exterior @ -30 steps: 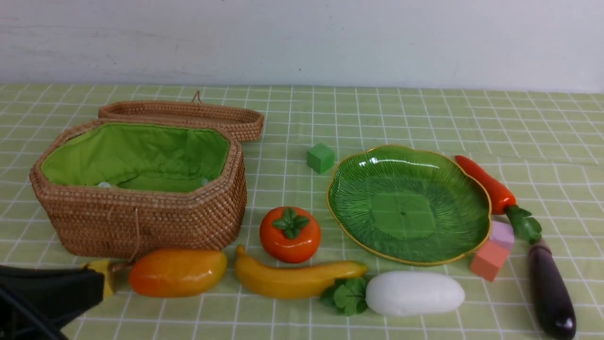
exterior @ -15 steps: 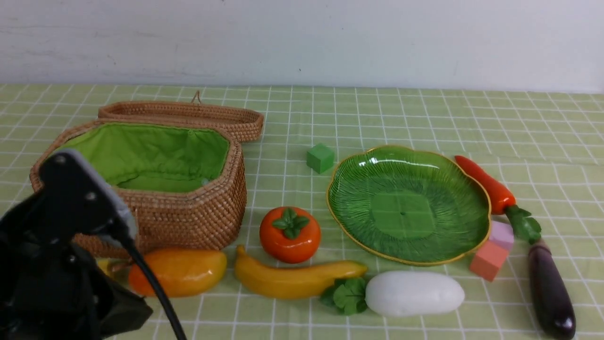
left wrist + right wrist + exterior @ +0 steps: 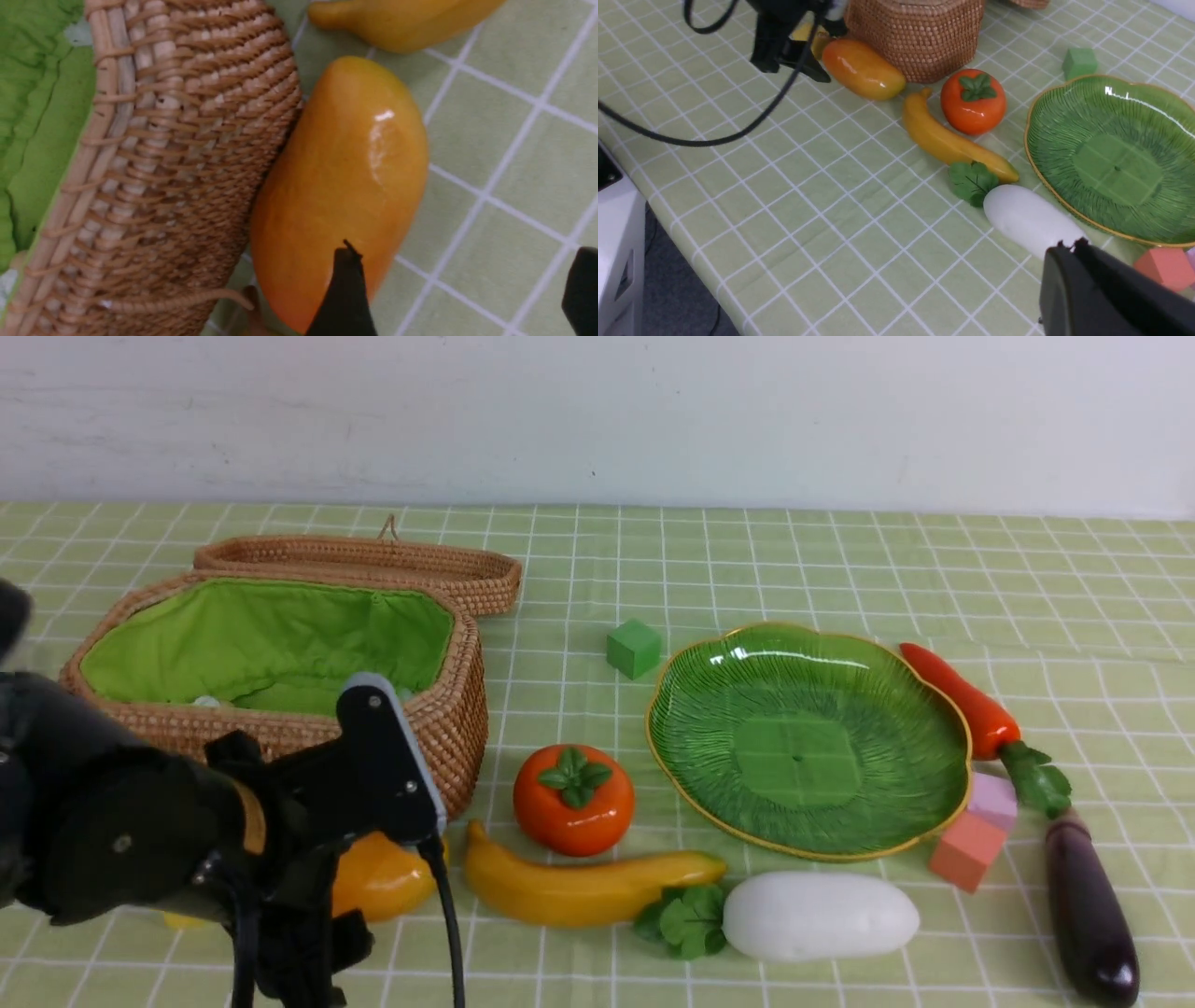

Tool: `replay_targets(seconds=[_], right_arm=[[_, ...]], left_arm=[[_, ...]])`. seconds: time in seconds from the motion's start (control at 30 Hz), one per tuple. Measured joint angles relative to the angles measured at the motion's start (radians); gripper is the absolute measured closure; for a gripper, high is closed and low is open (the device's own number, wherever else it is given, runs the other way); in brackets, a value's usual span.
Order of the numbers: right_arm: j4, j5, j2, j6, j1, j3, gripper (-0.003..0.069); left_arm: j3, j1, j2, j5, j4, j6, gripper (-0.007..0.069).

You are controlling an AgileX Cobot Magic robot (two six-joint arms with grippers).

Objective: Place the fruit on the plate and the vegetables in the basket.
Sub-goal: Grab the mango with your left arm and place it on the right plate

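The mango [image 3: 341, 186] lies against the basket [image 3: 457, 728], whose lid [image 3: 364, 565] lies open behind it. My left gripper [image 3: 462, 294] hangs open just above the mango's end, one finger over the fruit and the other over the cloth, holding nothing. The banana [image 3: 588, 887] and persimmon [image 3: 573, 800] lie between the basket and the plate [image 3: 808, 737], which holds nothing. The radish [image 3: 822, 915] lies in front of the plate, with the carrot [image 3: 962, 695] and eggplant [image 3: 1088, 915] to its right. My right gripper [image 3: 1069, 245] is shut and empty near the radish.
A green cube [image 3: 635, 648] sits left of the plate's back edge. A coral cube [image 3: 968, 849] and a lilac cube [image 3: 995, 800] sit at the plate's right edge. A yellow cube [image 3: 808, 32] is half hidden by my left arm [image 3: 187, 831]. The table's edge [image 3: 691, 242] runs nearby.
My left arm has swung down and to the right over the mango's left end, and its jaws have opened. The fruit and vegetables have not moved.
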Motion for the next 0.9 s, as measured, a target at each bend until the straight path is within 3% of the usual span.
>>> replay_targets(seconds=[0.23,0.43,0.67,0.9], right_arm=[[0.01,-0.002,0.001,-0.019,0.009,0.0,0.064],[0.015,-0.002,0.001,-0.021,0.009,0.0,0.0637],[0.022,-0.002,0.001,-0.021,0.009,0.0,0.0629],[0.034,0.004,0.001,-0.021,0.009,0.0,0.0624]], left_arm=[[-0.001,0.0,0.102,-0.087,0.235,-0.127,0.0046],[-0.003,0.0,0.178,-0.113,0.337,-0.202,0.0046],[-0.014,0.0,0.221,-0.133,0.379,-0.244,0.0048],[-0.02,-0.071,0.199,-0.009,0.347,-0.233,0.0093]])
